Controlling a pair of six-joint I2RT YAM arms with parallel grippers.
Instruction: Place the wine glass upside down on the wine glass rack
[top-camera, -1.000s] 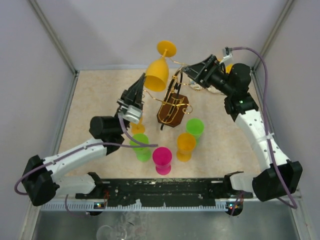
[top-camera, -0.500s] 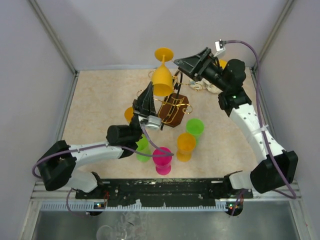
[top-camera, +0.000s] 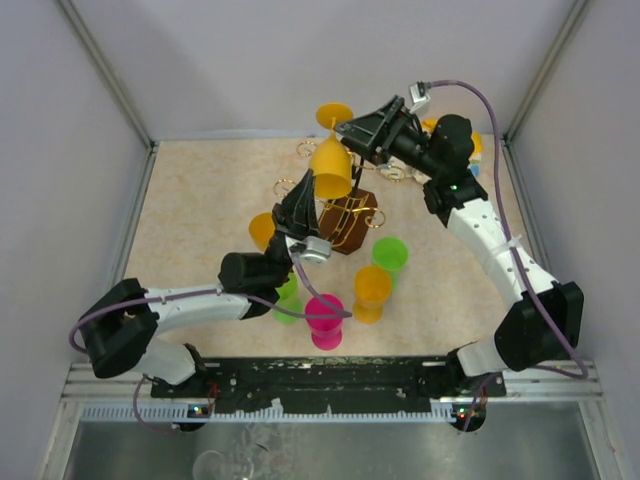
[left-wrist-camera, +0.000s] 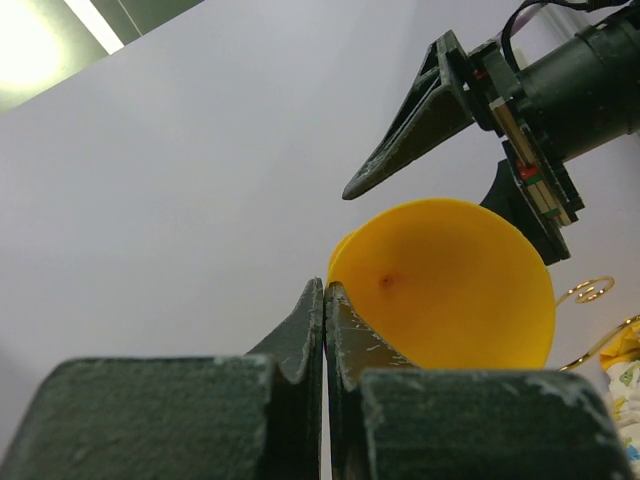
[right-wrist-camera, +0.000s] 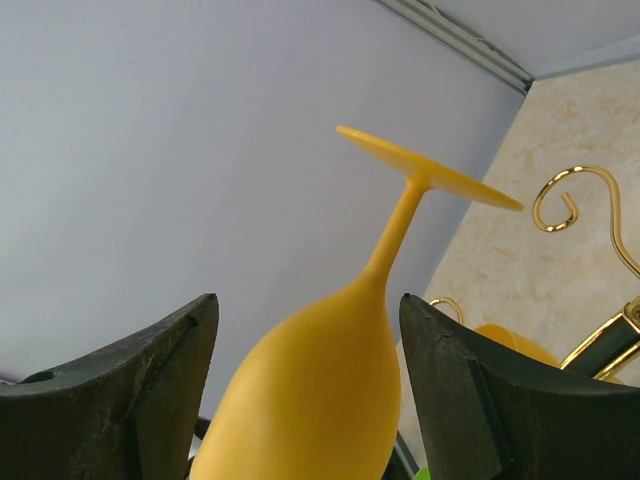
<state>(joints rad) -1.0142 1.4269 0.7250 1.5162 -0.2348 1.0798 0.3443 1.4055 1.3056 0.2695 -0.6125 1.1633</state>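
The yellow wine glass (top-camera: 332, 168) hangs upside down in the air, foot up, above the wine glass rack (top-camera: 346, 222), a gold wire stand with a dark brown centre. My left gripper (top-camera: 303, 195) is shut on the glass's rim from below; in the left wrist view the shut jaws (left-wrist-camera: 325, 286) pinch the edge of the bowl (left-wrist-camera: 450, 285). My right gripper (top-camera: 353, 138) is open, with one finger on each side of the bowl (right-wrist-camera: 320, 400), not touching it. Gold curled arms show in the right wrist view (right-wrist-camera: 560, 200).
Near the rack's front stand two green cups (top-camera: 390, 255) (top-camera: 286, 300), a pink cup (top-camera: 325, 320) and an orange cup (top-camera: 372, 290). Another orange glass (top-camera: 262, 230) is left of the rack. Small items (top-camera: 400, 173) lie at the back right. Walls close in the table.
My left arm has carried the yellow glass rightward, to above the rack. My right gripper has moved left, and its open fingers now stand either side of the bowl.
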